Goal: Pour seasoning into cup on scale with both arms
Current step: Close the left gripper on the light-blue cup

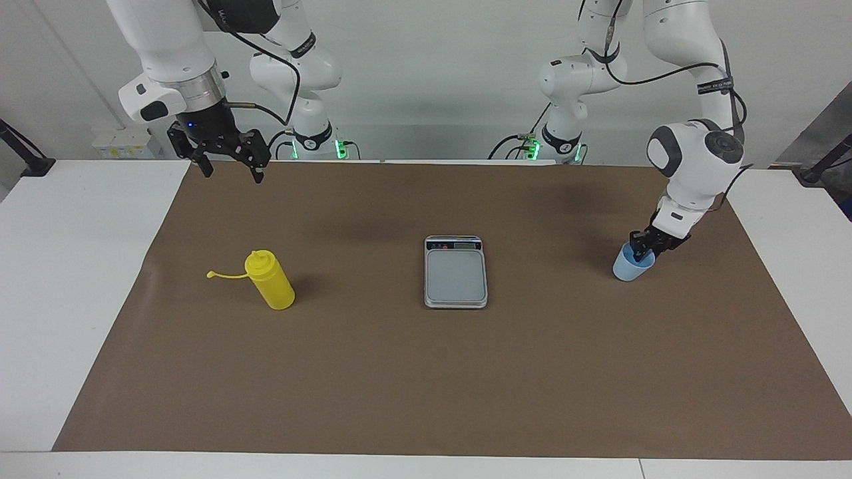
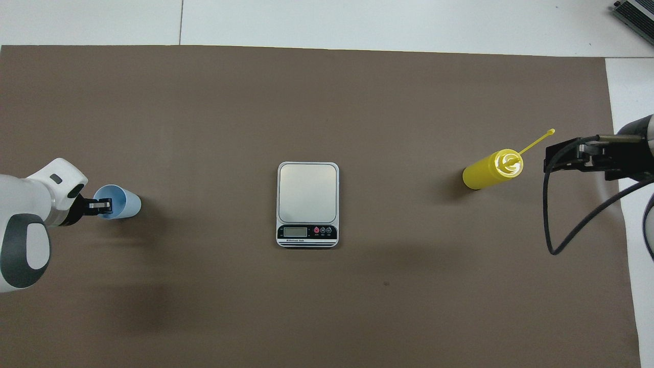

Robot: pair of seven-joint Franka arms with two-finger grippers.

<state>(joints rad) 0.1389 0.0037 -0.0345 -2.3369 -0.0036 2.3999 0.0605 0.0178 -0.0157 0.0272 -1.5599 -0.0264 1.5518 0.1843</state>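
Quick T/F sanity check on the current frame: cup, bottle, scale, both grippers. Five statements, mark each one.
1. The cup stands on the scale. False: it stands on the brown mat toward the left arm's end of the table, and the scale plate is bare.
2. The left gripper is down at the cup's rim. True.
3. The right gripper holds the yellow bottle. False: it hangs open in the air, apart from the bottle.
4. The yellow bottle stands upright with its cap strap sticking out sideways. True.
5. The scale's display strip is on its edge farther from the robots. False: it is on the edge nearer to them.
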